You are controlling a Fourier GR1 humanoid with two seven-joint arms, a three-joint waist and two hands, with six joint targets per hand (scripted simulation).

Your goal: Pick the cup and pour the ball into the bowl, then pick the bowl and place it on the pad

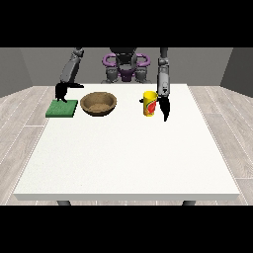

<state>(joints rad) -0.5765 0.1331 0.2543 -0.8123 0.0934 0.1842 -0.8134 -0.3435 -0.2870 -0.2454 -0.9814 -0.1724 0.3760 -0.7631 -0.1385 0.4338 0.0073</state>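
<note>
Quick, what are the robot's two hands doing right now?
Hand at the view's right: beside the yellow cup, fingers cannot be told.
Hand at the view's left: above the green pad, cannot be told.

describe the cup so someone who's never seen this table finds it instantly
On the white table, look at the far edge, right of the brown bowl. The cup stands upright beside the hand at the view's right. It is the only yellow thing, with a red mark.

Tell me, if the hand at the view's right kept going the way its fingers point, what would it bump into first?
Probably the table. The hand at the view's right points downward, just beside the yellow cup, so the white tabletop lies first in its line. How high it hangs is hard to tell.
</note>
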